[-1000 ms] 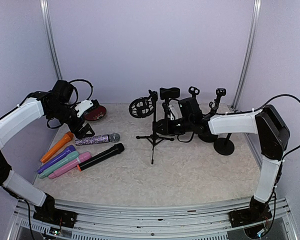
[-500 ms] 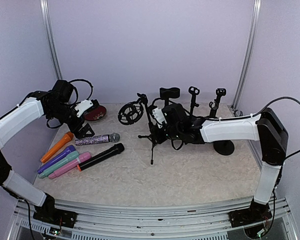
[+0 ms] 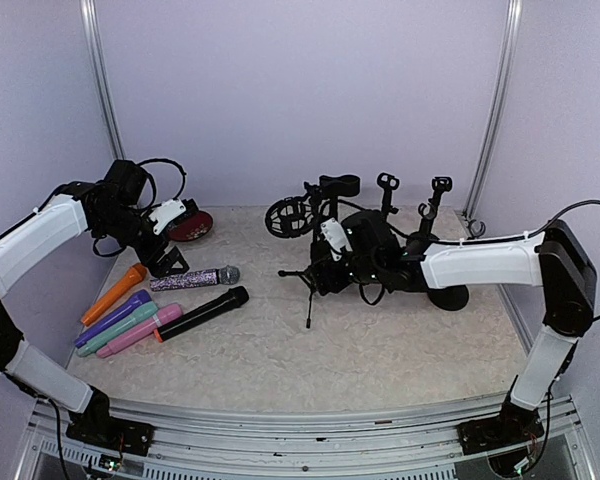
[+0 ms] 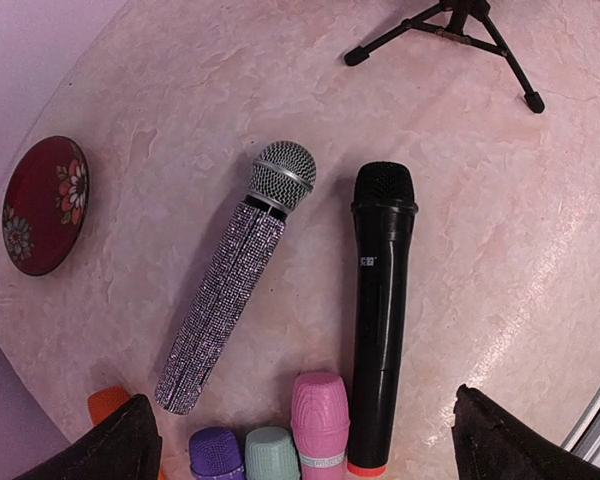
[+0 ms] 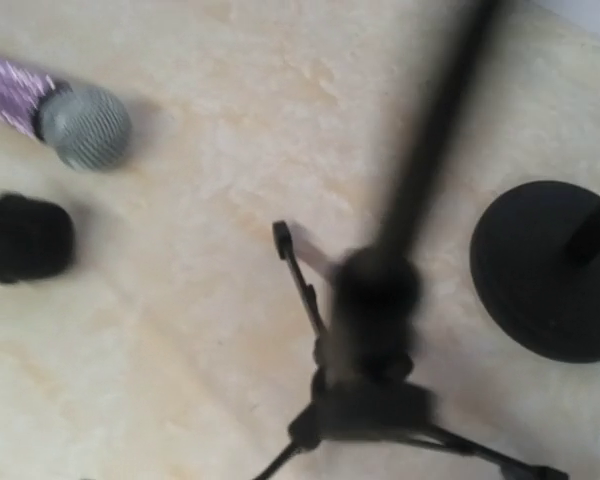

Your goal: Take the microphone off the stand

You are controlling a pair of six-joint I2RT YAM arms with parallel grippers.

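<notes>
Right gripper (image 3: 320, 265) sits tight against the pole of the tripod stand (image 3: 308, 290), low down near where the legs spread. Whether its jaws are clamped on the pole I cannot tell, because the right wrist view is blurred and shows no fingers. At about eleven o'clock from that gripper, the empty round black mount is up at the top of the stand, which leans slightly. Toward three o'clock stands a round-based stand (image 3: 450, 294), with two more uprights behind it.

Well off at nine o'clock, the left gripper (image 3: 170, 264) hangs over the loose microphones with its fingers (image 4: 115, 450) spread wide and nothing between them. Below it lie a glittery microphone (image 4: 230, 295) and a black microphone (image 4: 380, 310), side by side and apart. Pink, teal, purple and orange ones are bunched at six o'clock. A red flowered dish (image 4: 45, 205) rests at ten o'clock.
</notes>
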